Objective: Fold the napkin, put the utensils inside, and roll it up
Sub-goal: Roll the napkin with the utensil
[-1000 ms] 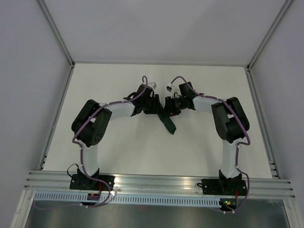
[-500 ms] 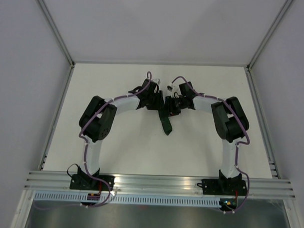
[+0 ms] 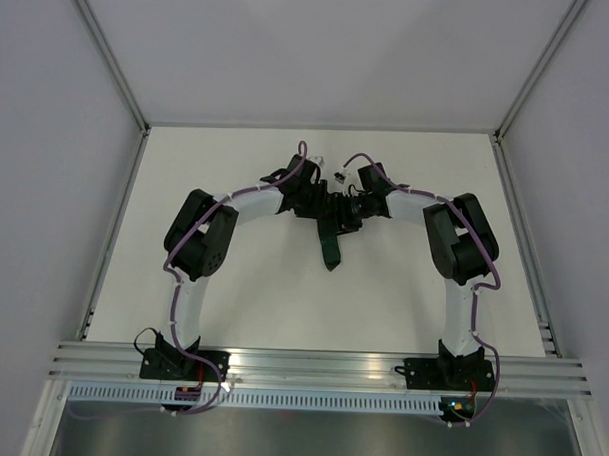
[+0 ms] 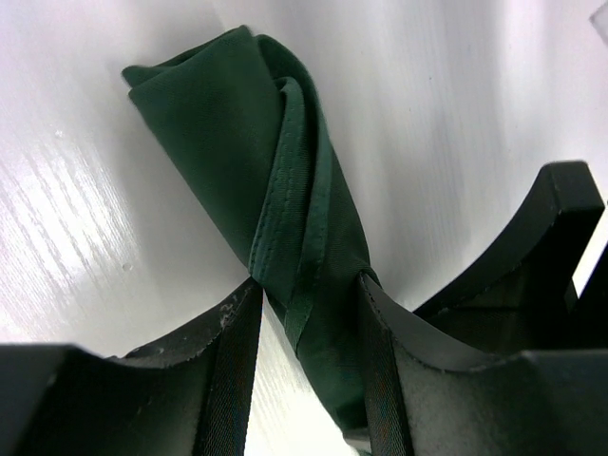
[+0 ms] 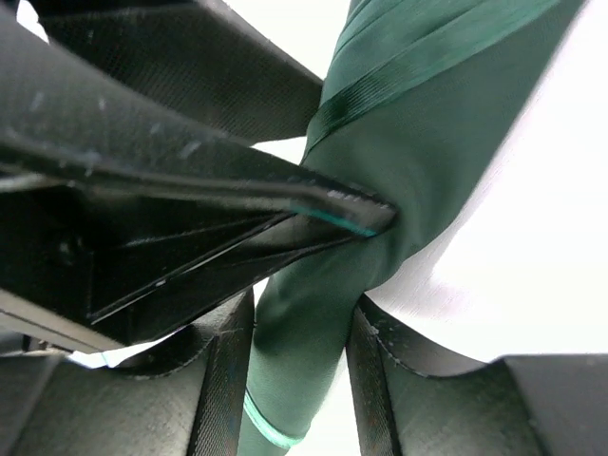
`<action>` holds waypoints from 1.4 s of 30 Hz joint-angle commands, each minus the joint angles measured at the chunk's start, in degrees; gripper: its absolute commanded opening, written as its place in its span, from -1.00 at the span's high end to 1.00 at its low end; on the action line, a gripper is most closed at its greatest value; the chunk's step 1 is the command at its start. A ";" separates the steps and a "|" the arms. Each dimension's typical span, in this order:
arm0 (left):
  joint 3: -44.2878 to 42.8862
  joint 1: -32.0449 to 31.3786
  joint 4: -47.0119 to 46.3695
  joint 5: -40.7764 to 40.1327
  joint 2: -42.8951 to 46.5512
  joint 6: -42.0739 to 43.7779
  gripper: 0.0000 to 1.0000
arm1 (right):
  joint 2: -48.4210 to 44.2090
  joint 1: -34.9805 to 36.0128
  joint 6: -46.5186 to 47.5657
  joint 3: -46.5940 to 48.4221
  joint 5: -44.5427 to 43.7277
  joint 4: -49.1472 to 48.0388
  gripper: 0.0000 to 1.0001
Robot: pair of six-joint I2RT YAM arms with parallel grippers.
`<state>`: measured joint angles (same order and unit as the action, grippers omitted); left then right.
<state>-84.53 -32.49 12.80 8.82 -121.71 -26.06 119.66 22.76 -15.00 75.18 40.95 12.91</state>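
A tightly bundled dark green napkin (image 3: 331,244) lies at the centre of the white surface (image 3: 262,297), its free end pointing toward the bottom of the overhead frame. The left claw (image 4: 306,304) is clamped on its upper end. The right claw (image 5: 299,318) straddles the same end from the right; whether it grips cannot be told.

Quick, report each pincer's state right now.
Left pincer: closed on the napkin.
Right pincer: around the napkin, which fills the gap between its fingers; whether it grips cannot be told.
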 commanded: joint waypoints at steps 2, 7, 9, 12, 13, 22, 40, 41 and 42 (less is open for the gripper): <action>-3.09 -0.12 2.14 -0.73 -3.27 2.95 0.03 | 0.05 0.88 -1.08 1.20 -0.26 4.50 0.02; -4.32 -0.03 2.85 -0.03 -4.24 3.39 0.03 | -0.74 0.53 -1.17 1.73 0.01 5.20 -0.05; -4.59 -0.12 2.94 0.06 -4.50 3.30 0.03 | -0.91 0.27 -1.17 1.82 0.10 5.37 -0.06; -4.76 -0.12 3.02 0.23 -4.76 3.30 0.03 | -1.18 -0.09 -0.73 2.08 -0.08 6.16 -0.08; -4.77 -0.03 2.94 0.23 -4.76 3.30 0.03 | -1.18 -0.26 -0.55 2.17 0.01 6.34 -0.09; -4.94 -0.12 3.02 0.41 -5.12 3.12 0.03 | -2.41 -1.41 0.50 2.87 -0.25 8.19 -0.23; 0.42 -0.20 -6.11 3.66 2.26 3.12 -0.01 | -4.08 -3.08 3.40 3.31 0.62 10.47 -0.29; 0.94 -0.20 -6.55 3.66 2.62 3.12 -0.01 | -3.91 -3.08 3.40 3.48 0.62 10.47 -0.30; 0.95 -0.20 -6.56 3.23 2.88 3.12 -0.02 | -3.82 -3.08 3.58 3.40 0.80 10.65 -0.30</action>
<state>-84.60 -32.42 8.80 11.09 -122.65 -25.15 118.43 19.97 -11.33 76.73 42.17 21.87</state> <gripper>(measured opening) 0.505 0.647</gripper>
